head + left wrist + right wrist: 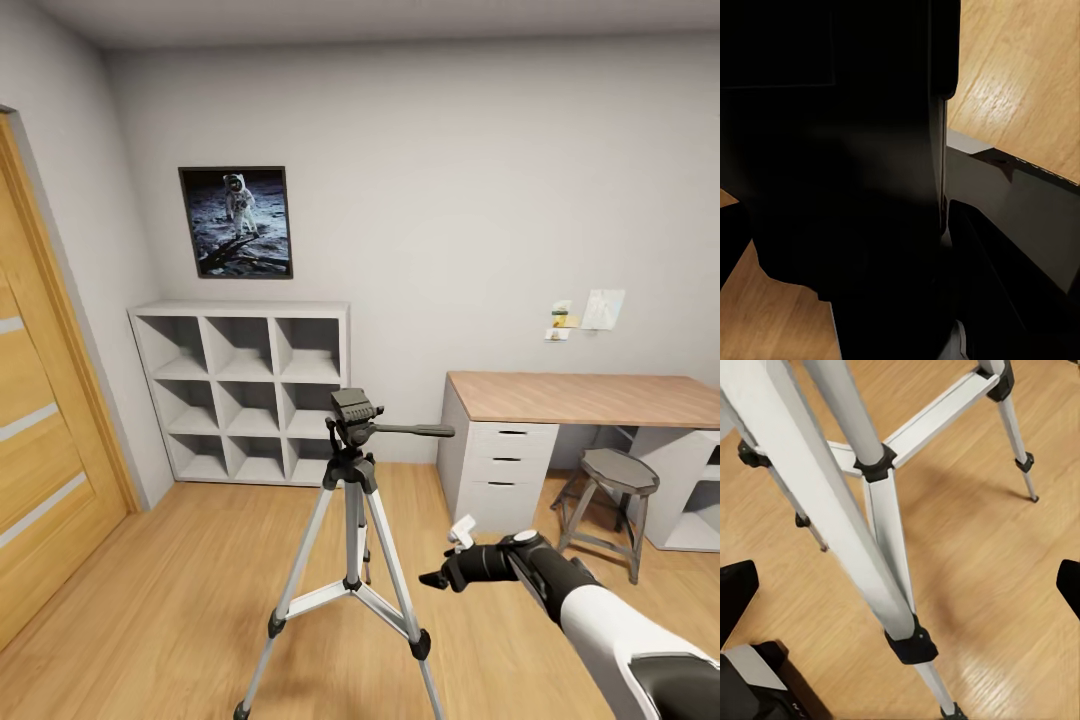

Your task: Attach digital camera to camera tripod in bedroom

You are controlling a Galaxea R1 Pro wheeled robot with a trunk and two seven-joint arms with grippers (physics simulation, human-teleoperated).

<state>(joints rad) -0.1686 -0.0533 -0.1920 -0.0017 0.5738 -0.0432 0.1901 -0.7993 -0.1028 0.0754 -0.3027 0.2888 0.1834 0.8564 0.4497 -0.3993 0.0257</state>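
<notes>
The camera tripod (352, 480) stands on the light wood floor in the middle of the bedroom, with silver legs spread, a black head (352, 408) and its pan handle pointing right. My right gripper (437, 578) reaches in from the lower right, low beside the tripod's right leg and apart from it. It is open, its black fingertips (736, 591) set wide with a silver leg (889, 607) seen between them. The left wrist view is taken up by a dark black mass (847, 187) too dim to name. The digital camera is hidden or out of view.
A white cube shelf (245, 390) stands at the back wall under an astronaut poster (237, 221). A wooden door (40, 450) is at the left. A wood-topped desk (590, 397) with white drawers and a grey stool (615, 480) are at the right.
</notes>
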